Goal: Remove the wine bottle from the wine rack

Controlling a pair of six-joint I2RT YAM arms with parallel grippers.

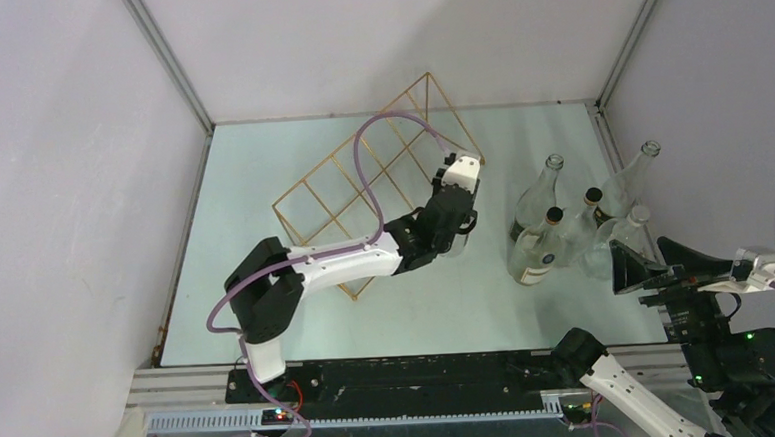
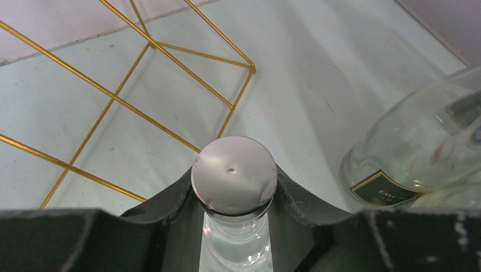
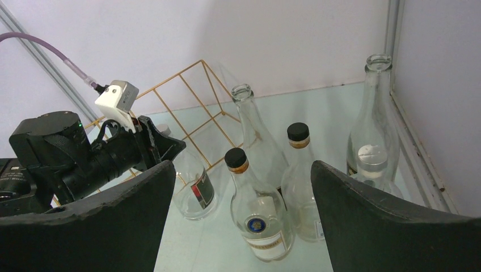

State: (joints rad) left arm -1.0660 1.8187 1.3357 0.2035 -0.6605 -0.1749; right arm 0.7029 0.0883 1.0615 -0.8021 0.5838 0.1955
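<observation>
From the top view, your left gripper (image 1: 461, 225) is out over the table (image 1: 306, 353), just off the right near edge of the gold wire wine rack (image 1: 376, 169). A clear wine bottle (image 1: 454, 243) sits under it, apart from the cluster of glass bottles (image 1: 564, 224) on the right. Your right gripper (image 1: 656, 261) hangs near that cluster, on its near right side.

In the left wrist view, your fingers (image 2: 176, 221) are pinched on the neck of the wine bottle (image 2: 233, 170), just below its silver cap. The rack (image 2: 170, 56) lies beyond, to the left and clear of the bottle.

In the right wrist view, your right fingers (image 3: 102, 221) are spread wide around nothing. The held bottle (image 3: 193, 190) stands upright beside the rack (image 3: 187, 96); you can't tell whether its base touches the table.
</observation>
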